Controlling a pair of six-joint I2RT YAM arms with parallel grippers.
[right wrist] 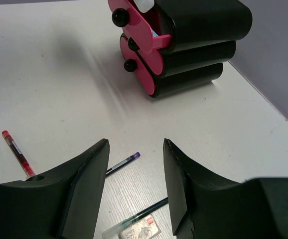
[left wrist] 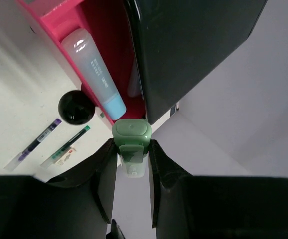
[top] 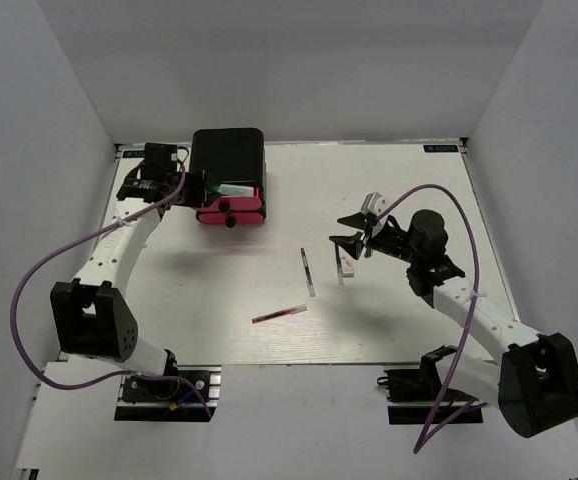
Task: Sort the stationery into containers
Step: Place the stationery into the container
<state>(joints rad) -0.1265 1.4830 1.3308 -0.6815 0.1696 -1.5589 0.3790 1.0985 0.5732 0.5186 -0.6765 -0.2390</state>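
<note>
Clamping the green marker (left wrist: 131, 133) in my left claw (left wrist: 132, 148), at the mouth of the open top drawer (left wrist: 58, 21); a light-blue marker (left wrist: 96, 74) lies inside. My right claw (right wrist: 135, 144) hangs spread over two dark pens (right wrist: 122, 164) and the white block (right wrist: 141, 230). The red pen (top: 279, 314) lies apart on the table (top: 419, 330).

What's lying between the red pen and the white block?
A dark pen lies on the table between the red pen and the white block. The top view shows it.
</note>
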